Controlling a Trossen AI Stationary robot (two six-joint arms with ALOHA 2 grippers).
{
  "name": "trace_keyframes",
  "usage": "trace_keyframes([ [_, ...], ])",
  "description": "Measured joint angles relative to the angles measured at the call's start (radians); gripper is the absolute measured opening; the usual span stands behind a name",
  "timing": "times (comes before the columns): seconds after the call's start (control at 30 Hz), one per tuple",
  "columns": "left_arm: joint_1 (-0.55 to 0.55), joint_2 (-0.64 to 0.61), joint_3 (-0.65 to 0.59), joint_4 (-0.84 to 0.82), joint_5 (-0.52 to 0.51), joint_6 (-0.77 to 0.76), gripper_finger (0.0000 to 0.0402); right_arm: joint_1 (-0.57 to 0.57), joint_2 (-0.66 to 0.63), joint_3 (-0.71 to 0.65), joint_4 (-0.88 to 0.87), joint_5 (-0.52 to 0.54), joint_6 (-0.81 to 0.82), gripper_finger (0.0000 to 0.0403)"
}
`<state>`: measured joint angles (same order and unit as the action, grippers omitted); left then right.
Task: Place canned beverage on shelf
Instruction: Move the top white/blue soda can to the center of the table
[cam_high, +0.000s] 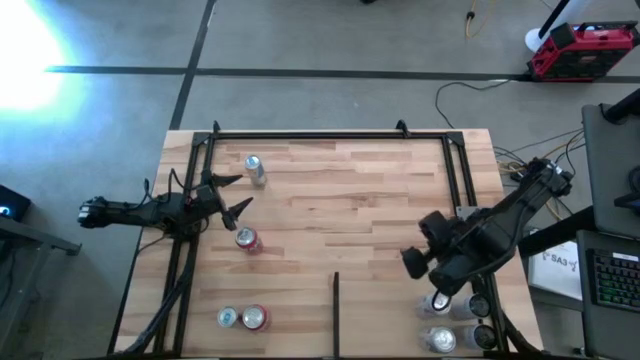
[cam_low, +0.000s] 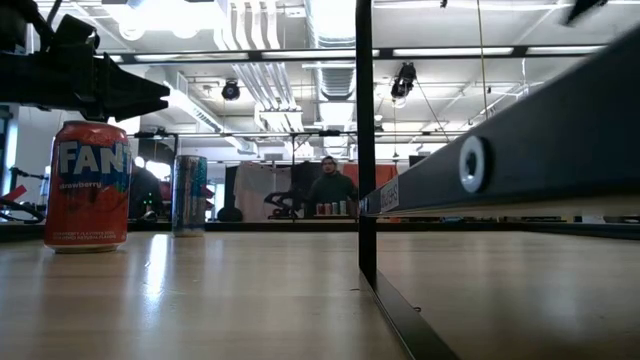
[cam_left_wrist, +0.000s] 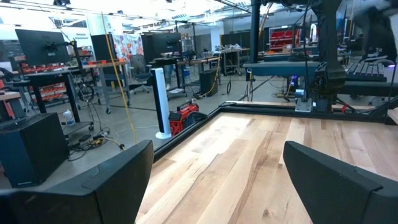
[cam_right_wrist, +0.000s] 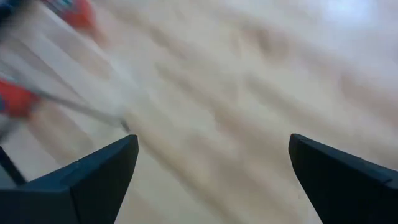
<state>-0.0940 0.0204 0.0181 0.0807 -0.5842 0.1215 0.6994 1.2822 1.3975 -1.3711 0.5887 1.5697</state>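
Observation:
The shelf (cam_high: 350, 210) is a light wooden board in a black tube frame, with a thin dark divider strip (cam_high: 336, 310) at its near edge. On it stand a silver can (cam_high: 255, 170), a red can (cam_high: 247, 240), and a silver and red pair (cam_high: 243, 318) near the front left. In the low view the red can (cam_low: 87, 185) and a silver can (cam_low: 189, 195) stand upright. My left gripper (cam_high: 232, 195) is open and empty, between the silver and red cans, above the board. My right gripper (cam_high: 420, 243) is open and empty over the board's right part.
More cans (cam_high: 440, 320) stand at the board's near right corner, under my right arm. The frame's black tubes (cam_high: 460, 190) run along the board's sides. A red toolbox (cam_high: 582, 50) and cables lie on the floor beyond. A person (cam_low: 330, 190) stands far behind the table.

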Motion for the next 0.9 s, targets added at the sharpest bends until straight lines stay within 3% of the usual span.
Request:
trace_keyframes([
  [0.13, 0.000, 0.000, 0.000, 0.000, 0.000, 0.000, 0.0343, 0.000, -0.004, 0.000, 0.148, 0.262, -0.409, 0.0400],
  [0.23, 0.000, 0.000, 0.000, 0.000, 0.000, 0.000, 0.0343, 0.000, -0.020, 0.002, 0.274, 0.327, -0.755, 0.0400],
  [0.3, 0.000, 0.000, 0.000, 0.000, 0.000, 0.000, 0.0343, 0.000, -0.039, 0.003, 0.321, 0.344, -0.859, 0.0400],
  [0.53, 0.000, 0.000, 0.000, 0.000, 0.000, 0.000, 0.0343, -0.007, -0.067, -0.003, 0.291, 0.609, -0.788, 0.0400],
  [0.67, 0.000, 0.000, 0.000, 0.000, 0.000, 0.000, 0.0343, -0.037, -0.067, -0.024, 0.265, 0.704, -0.701, 0.0400],
  [0.77, 0.000, 0.000, 0.000, 0.000, 0.000, 0.000, 0.0343, -0.113, -0.116, -0.110, 0.354, 0.655, -0.657, 0.0400],
  [0.9, 0.000, 0.000, 0.000, 0.000, 0.000, 0.000, 0.0343, -0.287, -0.307, -0.342, 0.752, 0.434, -0.764, 0.0400],
])
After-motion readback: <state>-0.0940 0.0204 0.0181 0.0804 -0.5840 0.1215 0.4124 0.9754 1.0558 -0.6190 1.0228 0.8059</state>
